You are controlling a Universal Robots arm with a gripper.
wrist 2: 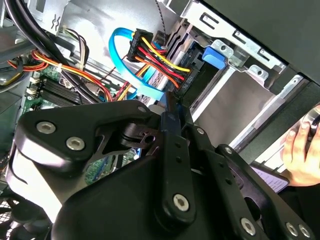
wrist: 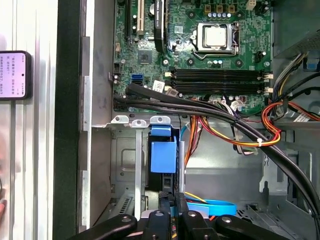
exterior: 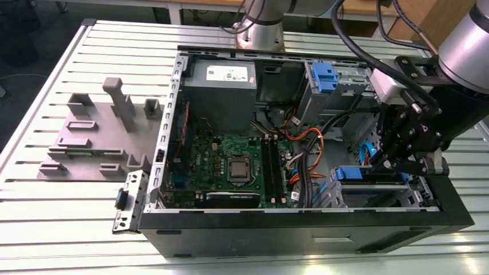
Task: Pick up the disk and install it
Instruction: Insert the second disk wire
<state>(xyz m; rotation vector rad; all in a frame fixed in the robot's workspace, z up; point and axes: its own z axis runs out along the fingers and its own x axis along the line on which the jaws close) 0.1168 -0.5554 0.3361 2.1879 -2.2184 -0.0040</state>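
The disk [exterior: 350, 173] stands on edge in the lower drive bay of the open computer case [exterior: 306, 229], at the exterior view's right. Its blue carrier tab shows in both wrist views [wrist: 163, 156] [wrist 2: 216, 56], while its face is hidden by the bay walls. My gripper [exterior: 391, 167] reaches down into the case just behind the disk's inner end. The two black fingers [wrist: 165, 200] are drawn together, and their tips [wrist 2: 170, 102] sit right at that end of the disk, beside a blue flat cable [wrist: 212, 206]. I cannot make out anything held between them.
A second blue-tabbed drive [exterior: 324, 77] sits in the upper bay beside the grey power supply [exterior: 221, 80]. Orange, red and black cables [wrist: 235, 130] cross between the motherboard [exterior: 229, 166] and the bays. A grey fixture [exterior: 91, 132] lies on the slatted table. A hand [wrist 2: 300, 150] rests outside the case.
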